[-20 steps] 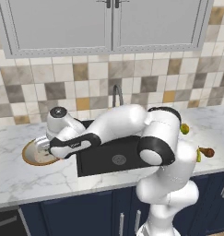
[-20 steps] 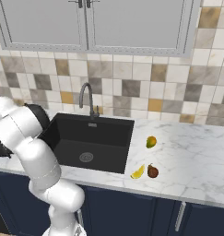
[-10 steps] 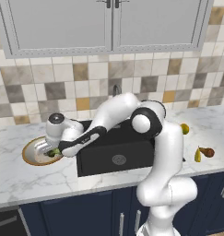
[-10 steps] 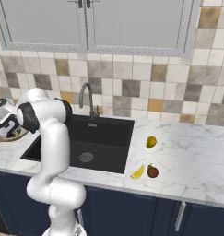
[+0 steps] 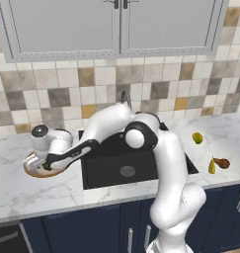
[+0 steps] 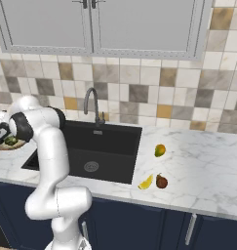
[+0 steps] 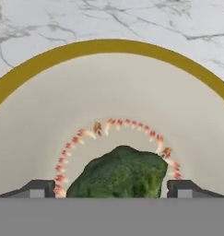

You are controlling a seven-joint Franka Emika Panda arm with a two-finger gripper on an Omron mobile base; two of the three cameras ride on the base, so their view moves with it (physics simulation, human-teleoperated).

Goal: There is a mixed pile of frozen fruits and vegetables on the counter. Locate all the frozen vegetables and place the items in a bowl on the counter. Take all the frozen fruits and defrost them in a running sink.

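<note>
A: How wide is the gripper (image 7: 111, 188), and is it holding anything?

B: At the bottom of the hand view the two fingertips (image 7: 37, 189) stand far apart, one at lower left, one at lower right. The broccoli (image 7: 120, 173) sits between them with a gap on each side, so the jaws are spread and grip nothing. I cannot tell whether a tip grazes it.

A: Where is the broccoli?

B: On the cream floor of the bowl (image 7: 104, 48), inside the ring of reddish speckles. In the left base view the bowl (image 5: 30, 169) is at middle left, on the counter (image 5: 22, 190) just left of the sink (image 5: 126, 168), and the gripper (image 5: 46, 165) is down inside it with the green lump (image 5: 47, 166) at its tip.

A: Now count things for me.

B: One bowl, one broccoli, one sink, one tap (image 6: 92, 105). At right of the left base view lie three small pieces: one yellow-green fruit (image 5: 197, 138), one slim yellow piece (image 5: 211, 167) and one brown pear (image 5: 221, 162).

A: How do they lie?

B: The yellow piece and the pear are just beside each other near the counter's front edge; the round fruit is apart, further back. The right base view shows the same three right of the sink: fruit (image 6: 160, 150), yellow piece (image 6: 146, 182), pear (image 6: 162, 181).
</note>
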